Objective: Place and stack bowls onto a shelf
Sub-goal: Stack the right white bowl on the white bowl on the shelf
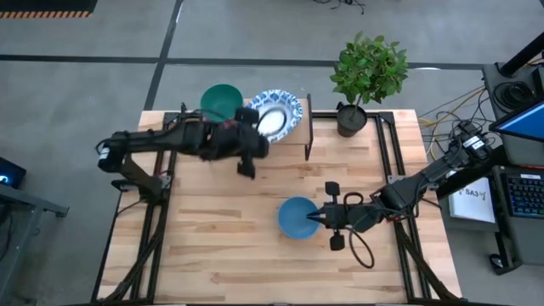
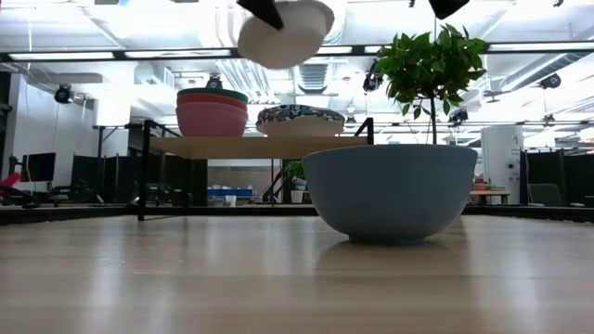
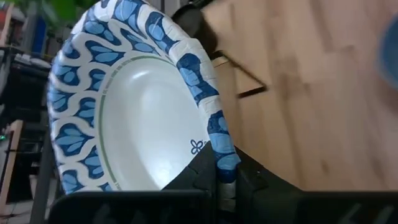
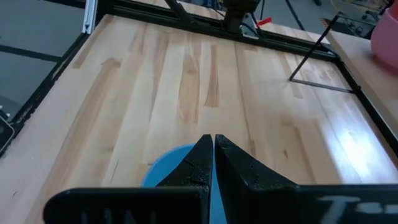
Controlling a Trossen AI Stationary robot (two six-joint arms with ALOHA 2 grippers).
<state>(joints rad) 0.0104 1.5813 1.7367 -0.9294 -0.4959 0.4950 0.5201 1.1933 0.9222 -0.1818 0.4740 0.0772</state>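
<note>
My left gripper [image 1: 248,136] is shut on a white bowl with a blue patterned rim [image 1: 277,113], held in the air over the shelf [image 2: 251,146]; it also shows at the top of the low view [image 2: 283,35]. On the shelf stand a stack of plain bowls, green on top [image 1: 222,100], over red and pink [image 2: 213,119], and another patterned bowl [image 2: 300,119]. A blue bowl [image 1: 297,218] rests on its base on the table. My right gripper [image 1: 321,219] is shut and empty, above the blue bowl's right rim. My left gripper pinches the patterned bowl's rim [image 3: 219,163] between its two fingers, one finger inside the bowl and one outside. The fingers come from the table's left side. The bowl is lifted clear, its opening up and a little tilted, above the patterned bowl on the shelf.
A potted plant [image 1: 368,70] in a black pot [image 1: 351,119] stands at the far right, beside the shelf's right end. A cable loop [image 1: 361,248] hangs by my right arm. Bare wood [image 1: 221,255] lies along the near side.
</note>
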